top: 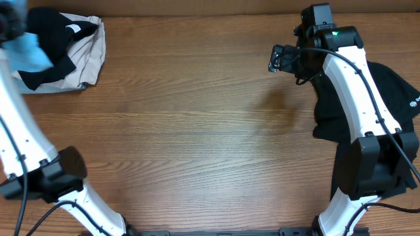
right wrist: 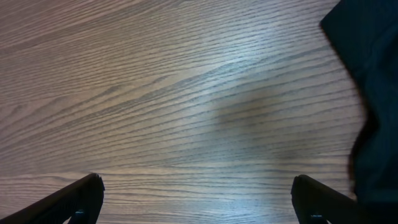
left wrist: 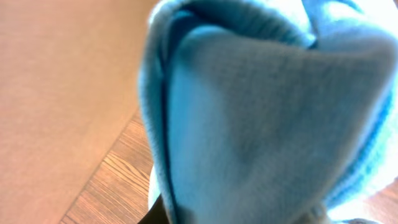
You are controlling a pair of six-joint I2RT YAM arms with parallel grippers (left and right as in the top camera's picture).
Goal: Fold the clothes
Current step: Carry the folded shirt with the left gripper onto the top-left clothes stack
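Observation:
A light blue garment [top: 31, 54] hangs from my left gripper [top: 9, 25] at the far left back, lifted above a pile with a black garment [top: 58, 36] and a beige garment [top: 94, 56]. The blue cloth fills the left wrist view [left wrist: 267, 124] and hides the fingers. My right gripper [top: 283, 59] is open and empty above bare wood [right wrist: 199, 193] at the back right. A black garment [top: 387, 92] lies at the right edge, partly under the right arm, and shows at the right of the right wrist view [right wrist: 373, 74].
The wooden table [top: 197, 131] spans the view. The arm bases stand at the front left [top: 59, 177] and front right [top: 374, 164]. A table edge and brown floor show in the left wrist view [left wrist: 56, 93].

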